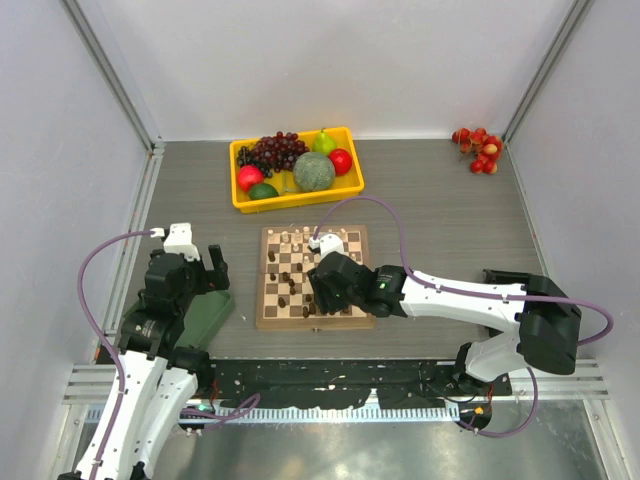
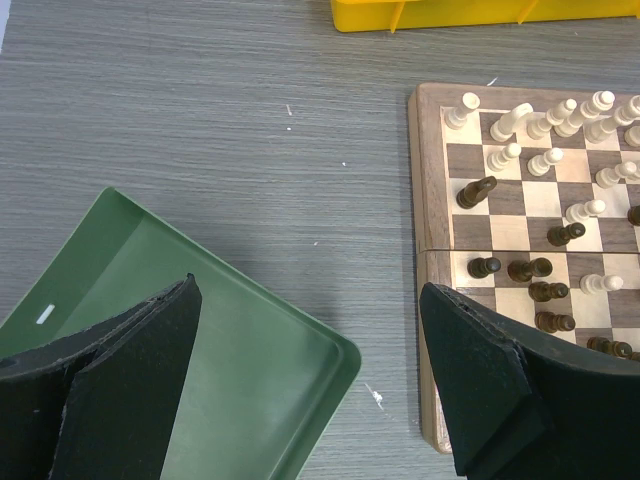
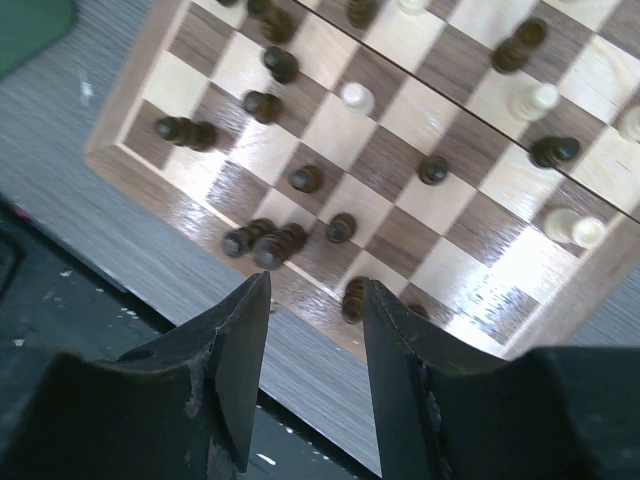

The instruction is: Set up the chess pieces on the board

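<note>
At the left, the left gripper (image 2: 310,330) hangs with its fingers spread wide and nothing between them, over the corner of a green flat tray (image 2: 250,350). It looks parked there to leave the board to the other arm. A small white mark on the green tray (image 2: 45,315) is too small to read, and no other writing or brand can be read anywhere.

Further back, a yellow tray (image 1: 240,197) holds grapes and other fruit, well apart from the work.

In the middle of the table lies the board (image 1: 261,285), just right of the green tray. The chess pieces are all on it. The pale ones (image 2: 520,120) are gathered along the far rows, some leaning, and the dark ones (image 3: 265,243) are scattered unevenly over the near half, so sorting is probably only partly done.

The right gripper (image 3: 312,300) hovers above the board's near rim with its fingers a narrow gap apart and gripping nothing. A dark piece (image 3: 352,298) stands at that gap, likely its next pick.

At the far right corner sits a cluster of small red fruit (image 1: 477,148).
</note>
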`<state>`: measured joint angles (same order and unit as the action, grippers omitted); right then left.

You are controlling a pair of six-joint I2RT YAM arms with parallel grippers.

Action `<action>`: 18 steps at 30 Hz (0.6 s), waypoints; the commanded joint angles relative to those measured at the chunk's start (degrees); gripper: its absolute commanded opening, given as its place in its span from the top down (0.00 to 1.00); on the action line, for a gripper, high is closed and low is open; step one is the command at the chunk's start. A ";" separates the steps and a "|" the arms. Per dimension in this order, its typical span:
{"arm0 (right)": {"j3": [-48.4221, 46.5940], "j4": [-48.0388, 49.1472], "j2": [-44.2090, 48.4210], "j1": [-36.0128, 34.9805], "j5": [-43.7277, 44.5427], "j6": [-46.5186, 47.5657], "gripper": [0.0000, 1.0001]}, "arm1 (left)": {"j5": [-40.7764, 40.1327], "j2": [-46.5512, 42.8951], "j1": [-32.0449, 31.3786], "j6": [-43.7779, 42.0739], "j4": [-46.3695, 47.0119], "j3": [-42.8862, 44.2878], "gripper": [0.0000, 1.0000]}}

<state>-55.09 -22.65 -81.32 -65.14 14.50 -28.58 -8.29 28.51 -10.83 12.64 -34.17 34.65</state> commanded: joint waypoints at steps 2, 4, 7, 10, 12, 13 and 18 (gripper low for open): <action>-1.86 6.22 1.34 -0.51 -5.00 -0.51 0.51 | 0.91 -0.12 -0.16 -0.60 1.30 -0.11 0.01; -1.86 6.83 0.46 -0.68 -5.71 -0.95 0.51 | 0.91 -0.12 -0.16 -0.52 1.22 -0.03 0.01; -2.21 6.92 -0.94 -0.86 -5.63 -1.57 0.51 | 1.00 -0.12 -0.16 -0.52 1.30 -0.03 0.01; -2.39 6.83 -1.74 -0.86 -4.75 -2.01 0.52 | 1.00 -0.21 -0.16 -0.52 1.30 -0.03 0.01; -2.65 6.75 -2.26 -0.86 -4.48 -2.01 0.53 | 0.91 -0.21 -0.16 -0.52 1.39 -0.03 0.01; -2.83 6.75 -2.79 -0.86 -4.66 -1.92 0.53 | 0.91 -0.12 -0.16 -0.52 1.30 -0.03 0.01; -3.18 6.31 -4.11 -0.86 -3.78 -2.45 0.56 | 1.00 -0.04 -0.16 -0.52 1.30 -0.03 0.01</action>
<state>-55.77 -17.74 -84.82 -65.67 9.76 -30.15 -8.05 28.51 -10.83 12.62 -34.17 34.65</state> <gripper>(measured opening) 0.449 0.991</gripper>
